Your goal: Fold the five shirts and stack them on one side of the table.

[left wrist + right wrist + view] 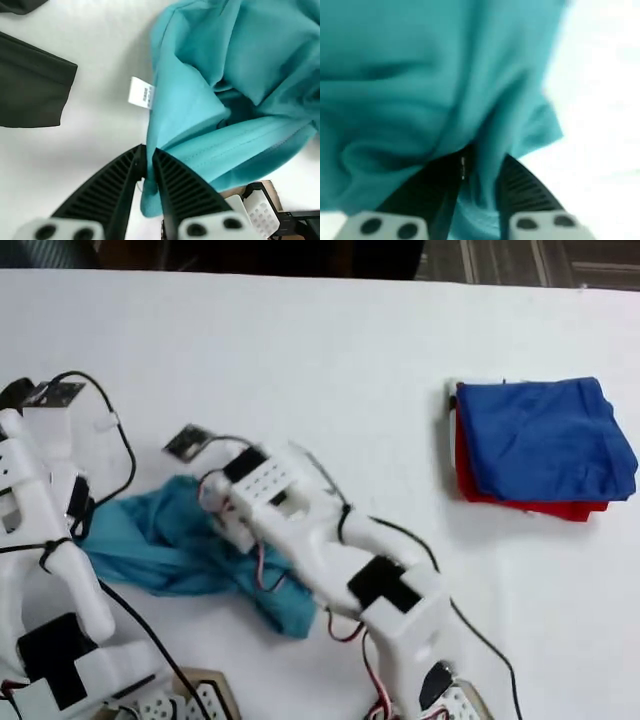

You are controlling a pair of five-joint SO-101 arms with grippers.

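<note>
- The left gripper (149, 161) has its black jaws pressed together on an edge of the teal shirt (225, 70), which bunches up just beyond the tips.
- A white label (141, 93) on that shirt sits a little ahead of the jaws.
- Farther out and off to the side, a dark shirt (30, 85) lies flat on the white table (90, 40).
- The right gripper (481, 167) clamps a fold of the same teal shirt, with cloth packed between its jaws.
- Well apart from both grippers, a folded blue shirt (545, 435) rests on a red shirt (540, 507).

White table (300, 340), crumpled teal shirt (150, 540), 1 folded stack (540, 440), red shirt (560, 508) lowest perhaps, dark cloth (30, 85)
</note>
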